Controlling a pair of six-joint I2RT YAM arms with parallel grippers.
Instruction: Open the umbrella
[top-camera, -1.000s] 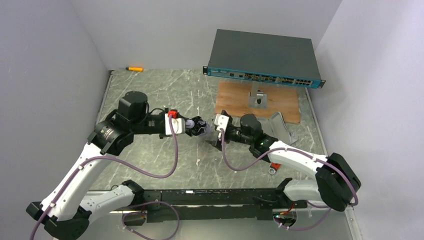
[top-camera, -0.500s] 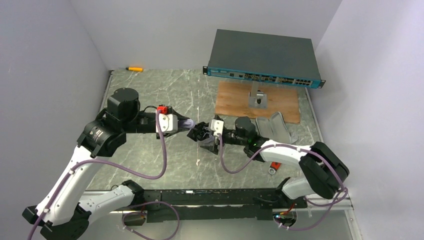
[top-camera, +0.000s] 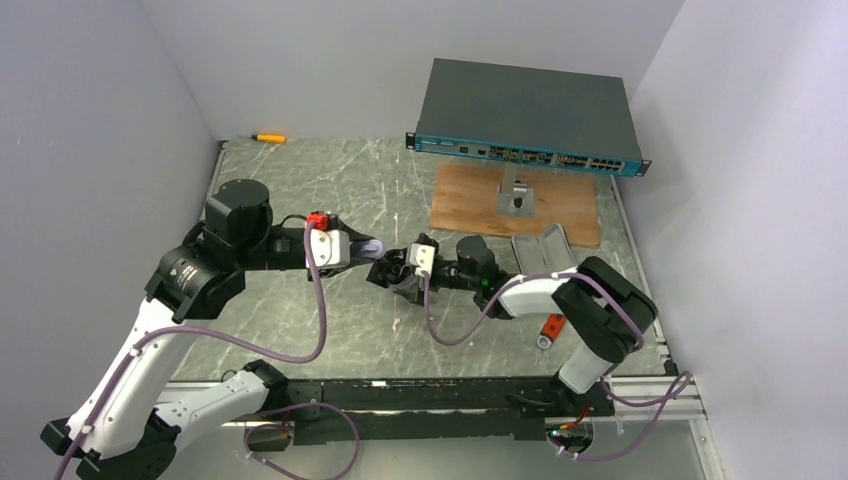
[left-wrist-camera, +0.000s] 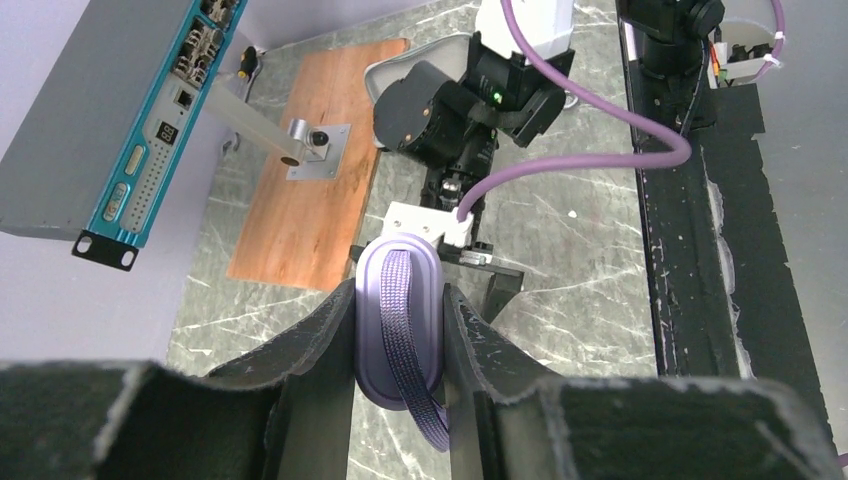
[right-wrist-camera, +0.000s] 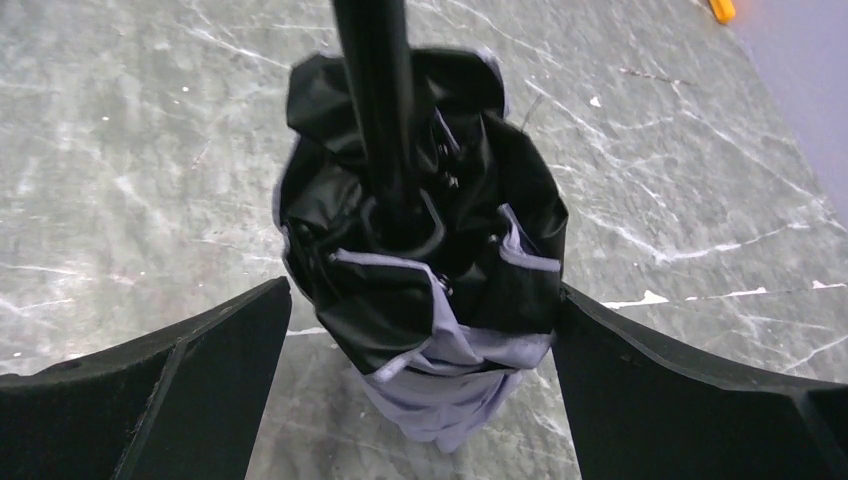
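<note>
Both arms have slid leftward since a second ago, carrying the umbrella (top-camera: 384, 268) with them. It sits between the two grippers over the middle of the marble table (top-camera: 300, 180), left of the wooden board (top-camera: 470, 200). The left gripper (left-wrist-camera: 398, 296) is pinched tight on the pale handle (left-wrist-camera: 397, 330) (a woven strap runs along it). The right gripper (right-wrist-camera: 420, 288) is spread wide, and both fingers (right-wrist-camera: 200, 370) stand at the sides of the folded canopy (right-wrist-camera: 420, 310), with the black shaft (right-wrist-camera: 375, 100) running out of its middle.
</note>
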